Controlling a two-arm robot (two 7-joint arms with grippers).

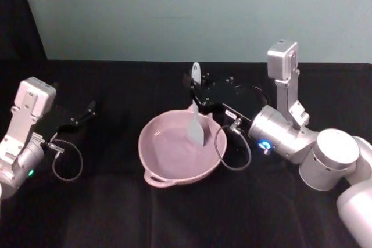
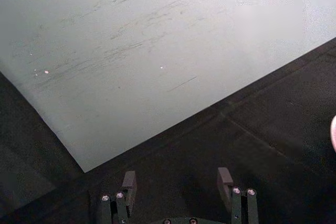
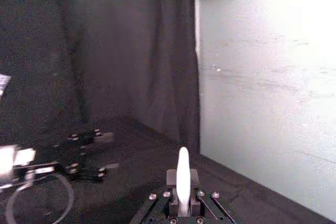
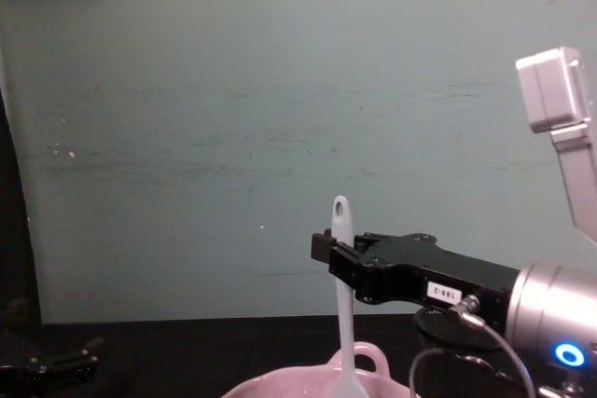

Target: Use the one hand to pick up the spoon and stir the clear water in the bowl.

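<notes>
The pale pink bowl (image 1: 168, 164) sits mid-table, its loop handle (image 4: 369, 357) showing above the rim in the chest view. The white spoon (image 1: 196, 127) stands nearly upright, its paddle blade down inside the bowl and its holed handle end on top (image 4: 341, 207). My right gripper (image 1: 196, 91) reaches in from the right and is shut on the spoon's upper handle (image 3: 182, 174), above the bowl's far rim. My left gripper (image 1: 87, 111) rests at the far left, fingers (image 2: 128, 181) open with nothing between them.
A black mesh cup (image 4: 438, 325) stands behind the right gripper. Black cloth covers the table (image 1: 87, 213), with a pale green wall (image 1: 174, 10) at the back. Cable loops hang off both wrists, one (image 1: 235, 149) beside the bowl's right rim.
</notes>
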